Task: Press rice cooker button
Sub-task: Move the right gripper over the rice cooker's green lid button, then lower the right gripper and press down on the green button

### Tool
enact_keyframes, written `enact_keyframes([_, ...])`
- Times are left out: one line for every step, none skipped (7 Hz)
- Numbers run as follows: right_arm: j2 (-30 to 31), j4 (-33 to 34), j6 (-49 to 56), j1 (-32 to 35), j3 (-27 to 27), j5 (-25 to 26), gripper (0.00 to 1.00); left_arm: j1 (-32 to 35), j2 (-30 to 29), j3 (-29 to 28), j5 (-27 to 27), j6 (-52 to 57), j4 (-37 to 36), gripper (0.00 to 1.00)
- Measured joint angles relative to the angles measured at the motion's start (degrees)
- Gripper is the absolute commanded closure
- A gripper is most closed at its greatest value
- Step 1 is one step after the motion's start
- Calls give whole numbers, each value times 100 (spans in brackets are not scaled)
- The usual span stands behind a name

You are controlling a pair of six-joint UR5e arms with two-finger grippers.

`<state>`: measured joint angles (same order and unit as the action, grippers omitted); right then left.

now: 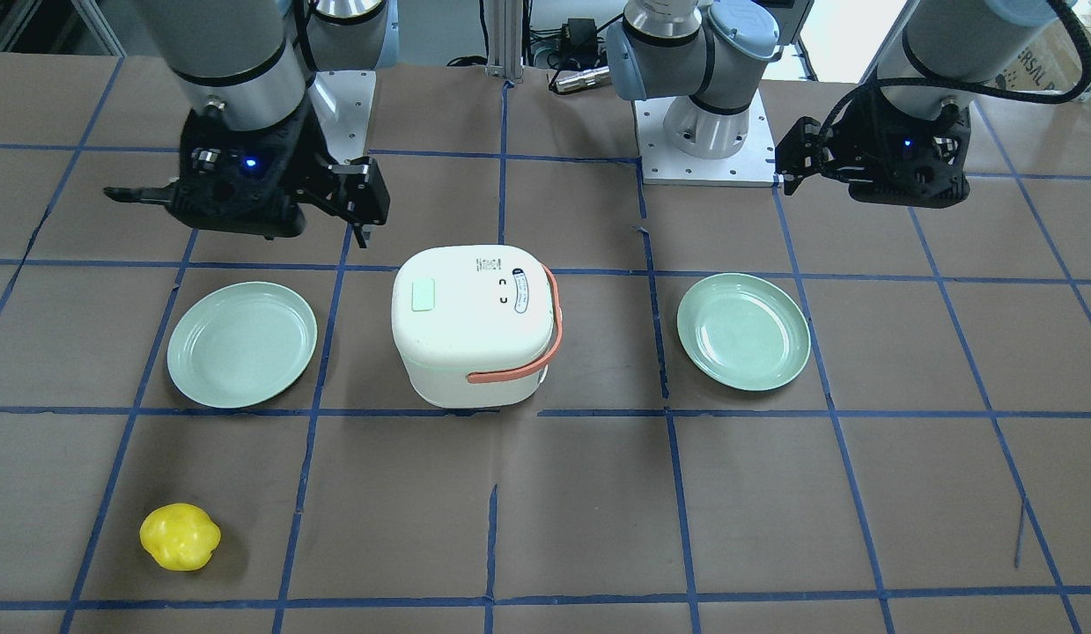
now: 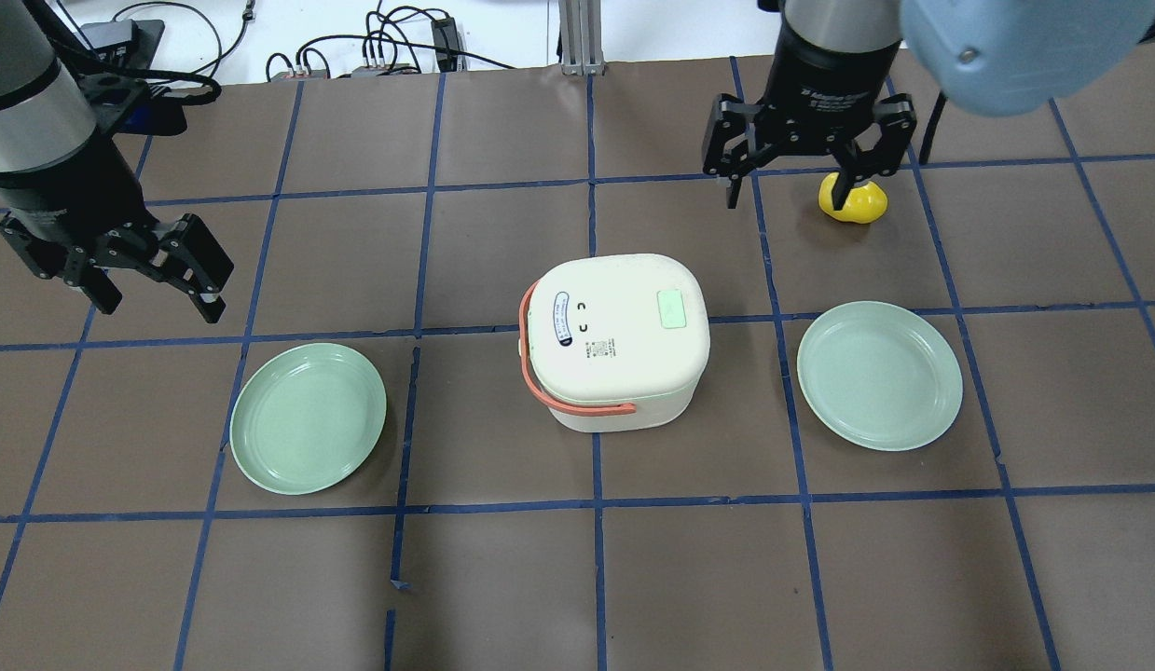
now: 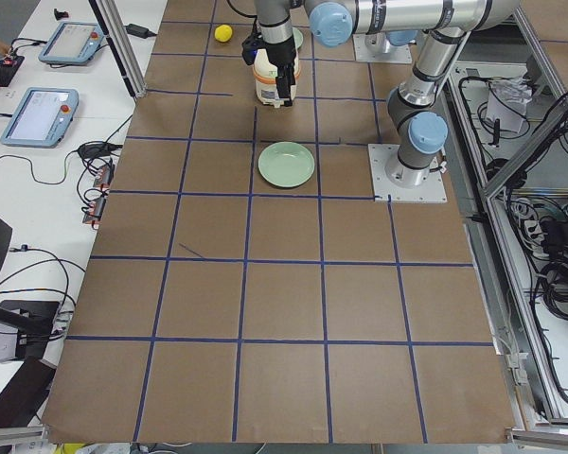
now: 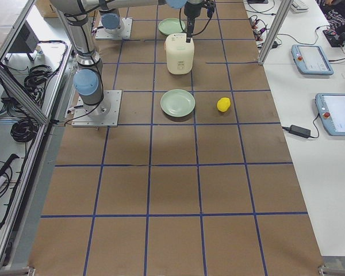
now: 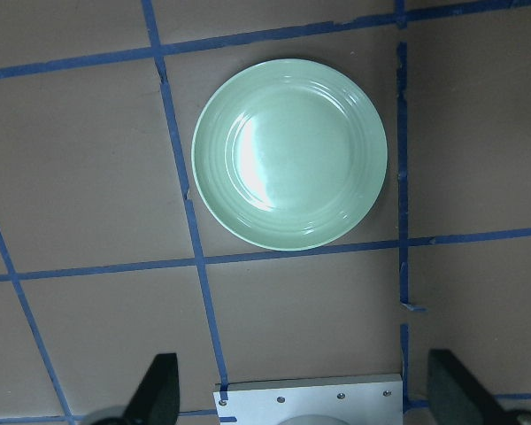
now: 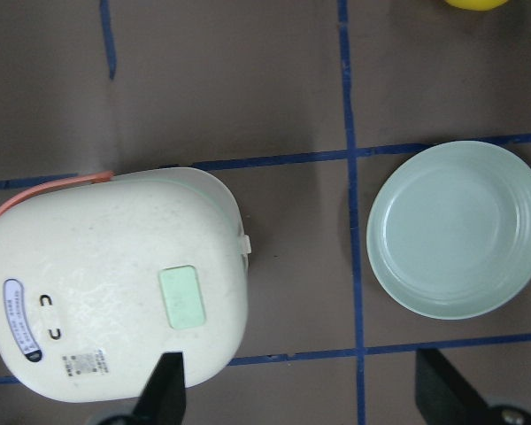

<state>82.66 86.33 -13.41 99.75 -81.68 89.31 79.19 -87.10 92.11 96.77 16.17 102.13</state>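
Observation:
The white rice cooker (image 1: 475, 352) with an orange handle stands mid-table, lid shut. Its pale green button (image 1: 422, 295) is on the lid top; it also shows in the overhead view (image 2: 671, 308) and the right wrist view (image 6: 184, 297). My right gripper (image 2: 793, 186) is open and empty, high above the table, with the cooker (image 6: 115, 283) below its camera and the button near its left finger (image 6: 164, 394). My left gripper (image 2: 158, 303) is open and empty, hovering on the cooker's other side above a green plate (image 5: 289, 152).
Two green plates flank the cooker, one on my left side (image 2: 309, 417) and one on my right side (image 2: 880, 375). A yellow lemon (image 1: 180, 537) lies on the far right part of the table. Blue tape lines grid the brown table.

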Motion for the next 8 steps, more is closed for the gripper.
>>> enact_keyframes([-135, 149, -84, 218, -12, -201, 70, 0, 0, 0, 0, 0, 0, 0])
enact_keyframes([-270, 229, -111, 324, -38, -471, 77, 0, 0, 0, 0, 0, 0, 0])
enact_keyframes([-372, 306, -111, 368, -89, -625, 80, 0, 0, 0, 0, 0, 0, 0])
enact_keyframes([-430, 475, -90, 388, -237, -685, 80, 0, 0, 0, 0, 0, 0, 0])
enact_keyframes([-445, 740, -60, 396, -504, -702, 80, 0, 0, 0, 0, 0, 0, 0])
enact_keyframes([-447, 1100, -38, 396, -819, -702, 80, 0, 0, 0, 0, 0, 0, 0])
enact_keyframes([-449, 1387, -43, 396, -1020, -699, 80, 0, 0, 0, 0, 0, 0, 0])
enact_keyframes([-451, 1524, -51, 397, -1124, -696, 80, 0, 0, 0, 0, 0, 0, 0])
